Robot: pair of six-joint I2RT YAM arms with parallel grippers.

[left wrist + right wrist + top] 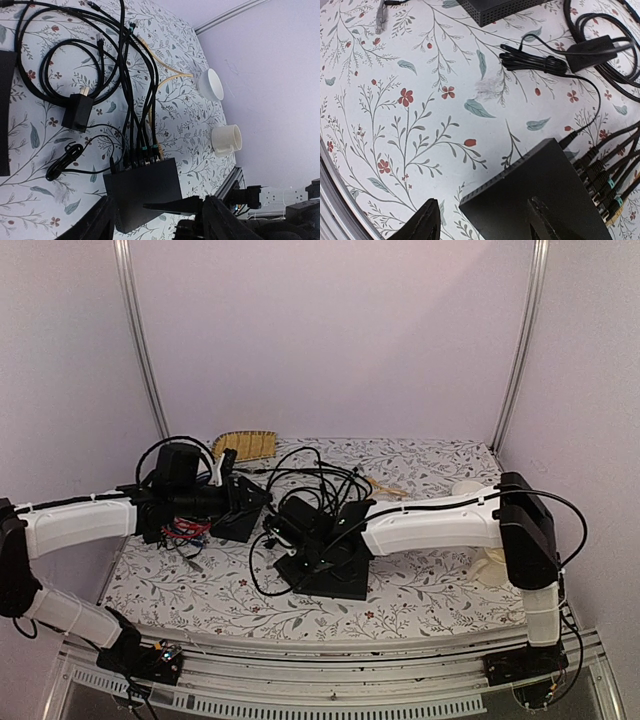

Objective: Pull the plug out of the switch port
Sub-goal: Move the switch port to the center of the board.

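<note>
On the floral-clothed table (pixel 420 590), left arm (pixel 80 520) and right arm (pixel 430 525) reaching inward from the two sides. Only from the top external view: the full span of both arms, plus a woven straw piece (pixel 245 445) at the back edge. Near the front middle there, below the right arm's wrist, the switch (pixel 335 575), flat and black.

Closer through the right wrist camera: right gripper (pixel 482 205) spread wide, clamping nothing, one finger (pixel 422 222) over bare cloth, the other over the switch's top; contact with it impossible to tell. Through the left wrist camera: the socket edge seen along its length, and left gripper (pixel 157 212) likewise wide apart, gripping nothing, the switch showing between its fingers.

Then the black square slab (pixel 500 7), cut by the frame edge in both wrist views. After it the white cups (pixel 226 138), plain in the left wrist view, half hidden by the right arm from above, outside the right wrist camera's frame.

Counted: two arms, two grippers, one switch, one slab, one black power adapter (pixel 77 112), two cups, one tied cable bundle (pixel 535 62). Along the switch's socket edge, about five plugs (pixel 143 154) side by side, all seated, two with teal boots, plus one thinner lead at the end; exact tally muddied by the tangled cables
</note>
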